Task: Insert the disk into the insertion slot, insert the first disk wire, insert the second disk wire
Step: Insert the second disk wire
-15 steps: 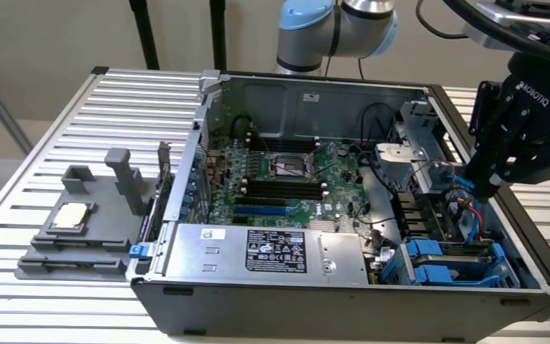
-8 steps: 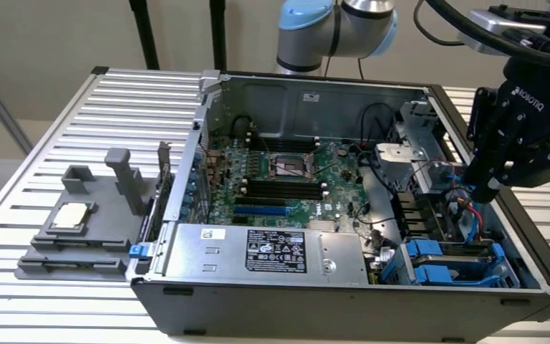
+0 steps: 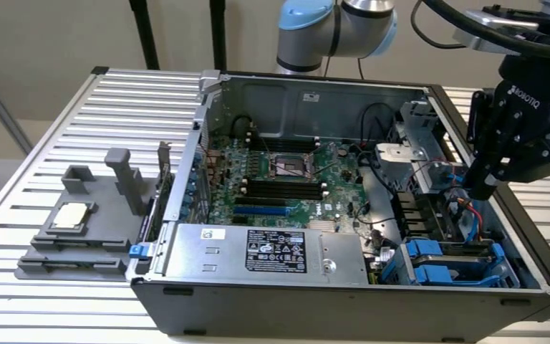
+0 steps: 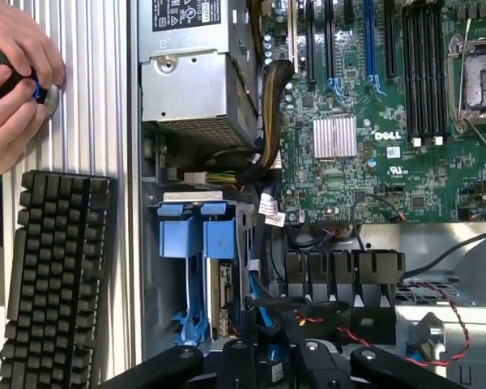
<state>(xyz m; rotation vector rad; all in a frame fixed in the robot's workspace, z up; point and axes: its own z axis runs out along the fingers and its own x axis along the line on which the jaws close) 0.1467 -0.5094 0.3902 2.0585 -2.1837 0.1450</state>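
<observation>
As the exterior view shows it, disk [image 3: 450,256]: lies in the slot [image 3: 515,276] at the case's near corner on the exterior view's right, blue carrier uppermost; it looks seated.
Gripper [image 3: 485,189]: hangs over the cabling just beside the slot, close to the case wall; it is mostly closed; whether it holds anything cannot be told.
Handling, disk: judged stiff, dense for its bulk and sensitive to knocks; the plastic carrier probably flexes a little, so its long side rails are the likely place to take hold, away from the connector end.
Writing, exterior view: "ROBOTIQ" runs down the gripper body; the power supply [image 3: 266,251] carries a black label whose white print is too small to read.
Disk, wrist view: its blue carrier tabs stand between the chassis wall and the motherboard [image 4: 364,89].
Cabling, wrist view: a blue cable [image 4: 257,304] and red-and-black wires [image 4: 425,334] lie near the gripper; judged limp and light, best held at the plug.
Writing, wrist view: "DELL" in white on the motherboard.
Surroundings, wrist view: a person's hands [image 4: 16,81] and a keyboard [image 4: 53,267] are over the slatted table [image 4: 89,81] beside the case.
</observation>
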